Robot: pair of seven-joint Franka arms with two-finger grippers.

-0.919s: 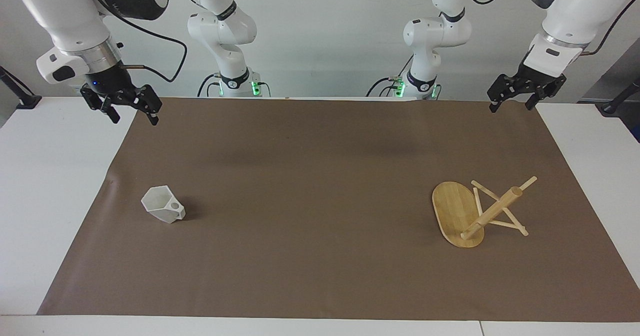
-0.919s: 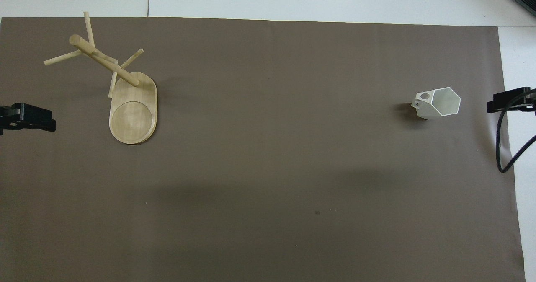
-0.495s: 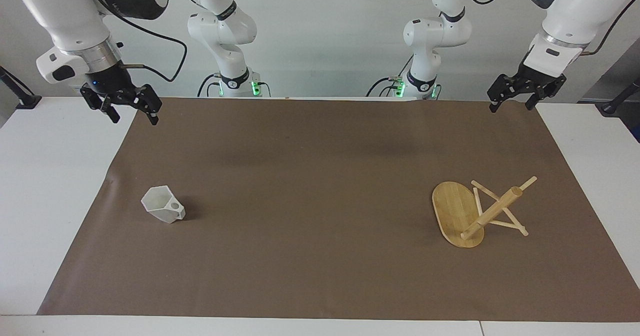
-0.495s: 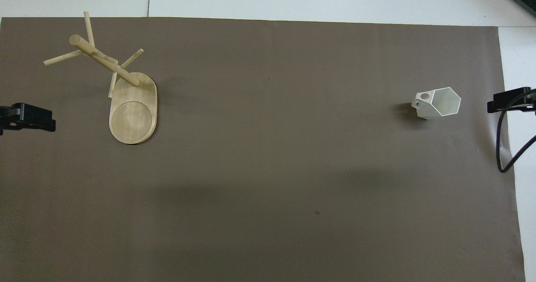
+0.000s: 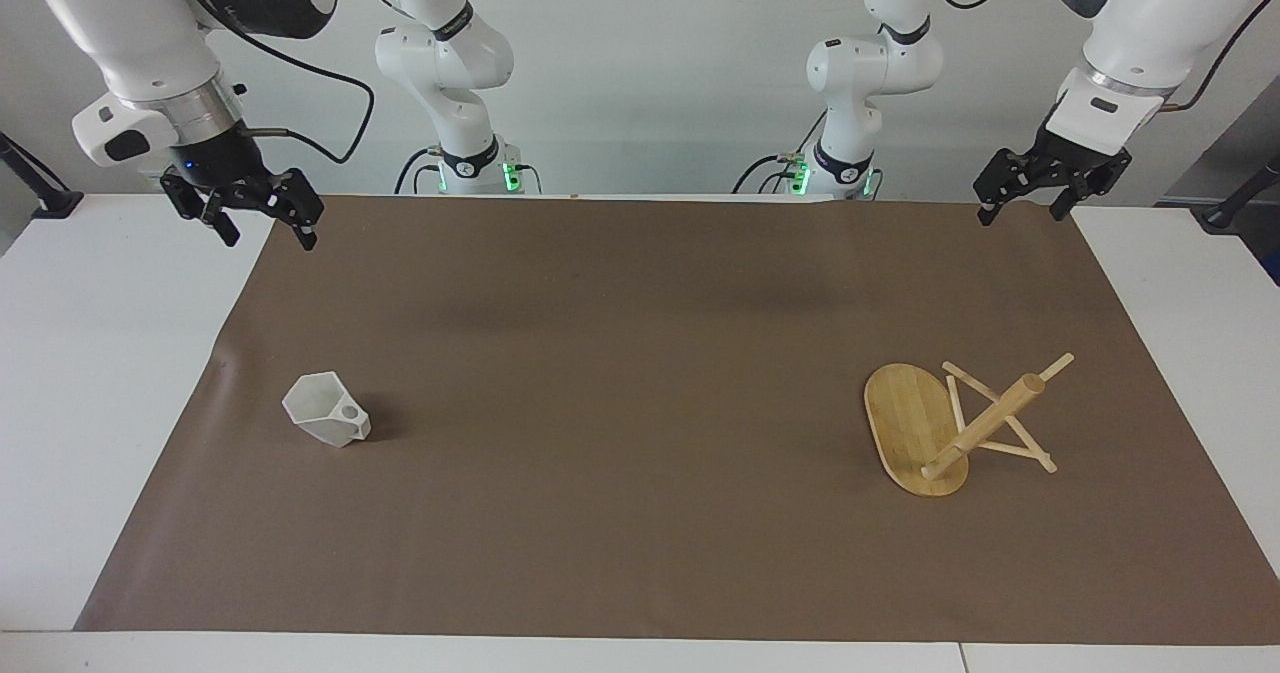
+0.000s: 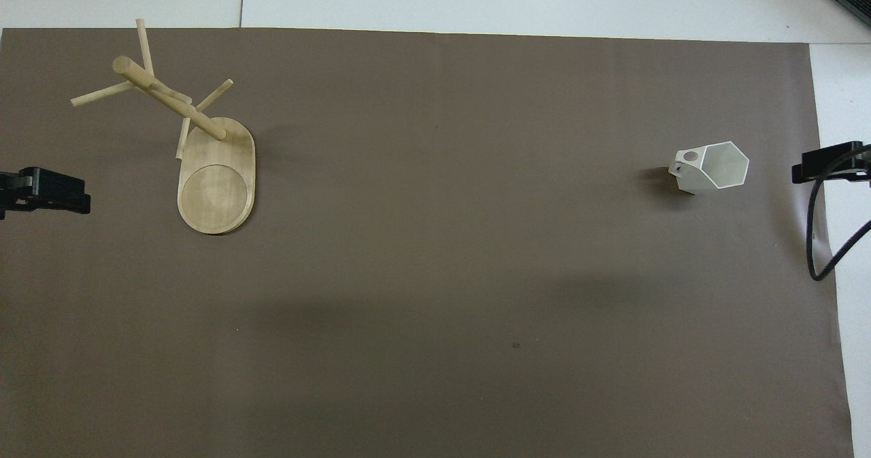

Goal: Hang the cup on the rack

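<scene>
The white faceted cup (image 5: 325, 418) stands mouth up on the brown mat toward the right arm's end of the table; it also shows in the overhead view (image 6: 711, 167), handle toward the table's middle. The bamboo rack (image 5: 945, 428) stands upright on its oval base toward the left arm's end; its post and pegs show in the overhead view (image 6: 204, 152). My right gripper (image 5: 265, 236) hangs open and empty above the mat's edge near the robots, well apart from the cup. My left gripper (image 5: 1020, 215) hangs open and empty above the mat's other corner, well apart from the rack.
The brown mat (image 5: 640, 353) covers most of the white table (image 5: 100, 403). In the overhead view only the tips of the left gripper (image 6: 44, 191) and the right gripper (image 6: 827, 162) show at the edges. A black cable (image 6: 816, 240) hangs by the right gripper.
</scene>
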